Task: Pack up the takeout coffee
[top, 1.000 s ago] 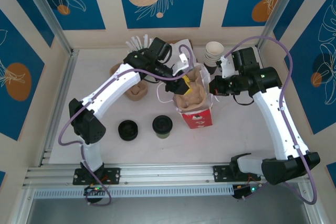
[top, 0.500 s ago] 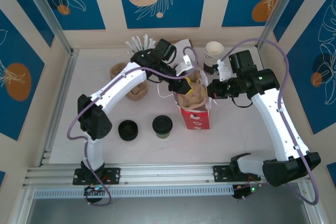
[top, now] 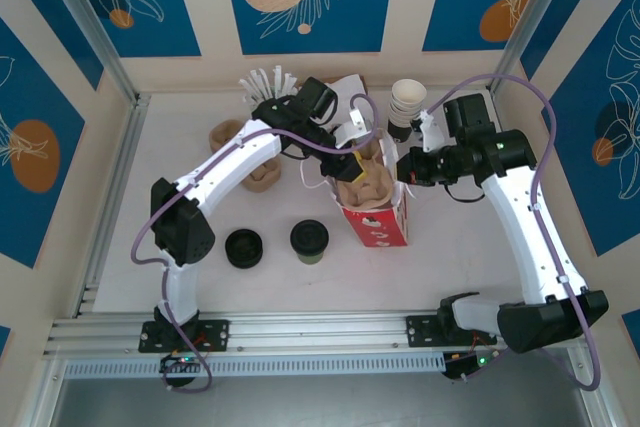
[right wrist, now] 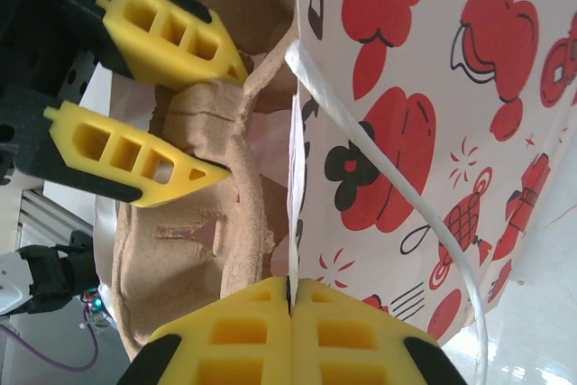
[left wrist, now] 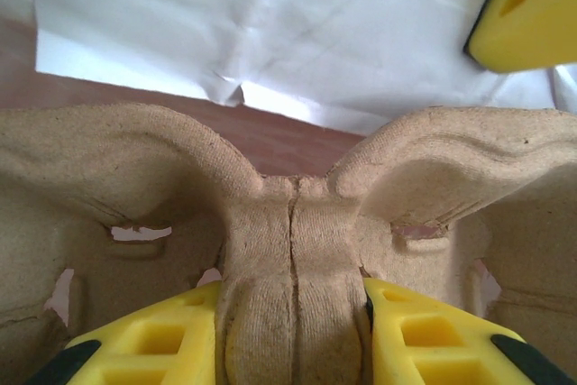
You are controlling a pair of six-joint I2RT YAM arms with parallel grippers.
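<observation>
The takeout coffee, a small olive-green cup with a black lid, stands on the table left of the red-and-white bag. A brown pulp cup carrier sits tilted in the bag's open mouth. My left gripper is shut on the carrier's middle ridge, which fills the gap between the yellow fingers. My right gripper is shut on the bag's right rim; in its wrist view the paper edge runs between the closed pads, with the bag's printed side to the right and the carrier to the left.
A low stack of black lids sits left of the coffee. Lidless cups are stacked behind the bag. More pulp carriers lie at mid left, white sticks and white paper near the back wall.
My left arm has swung right, bringing the carrier further over and into the bag's mouth. The right gripper has kept hold of the rim with a small shift. The coffee has not moved.
</observation>
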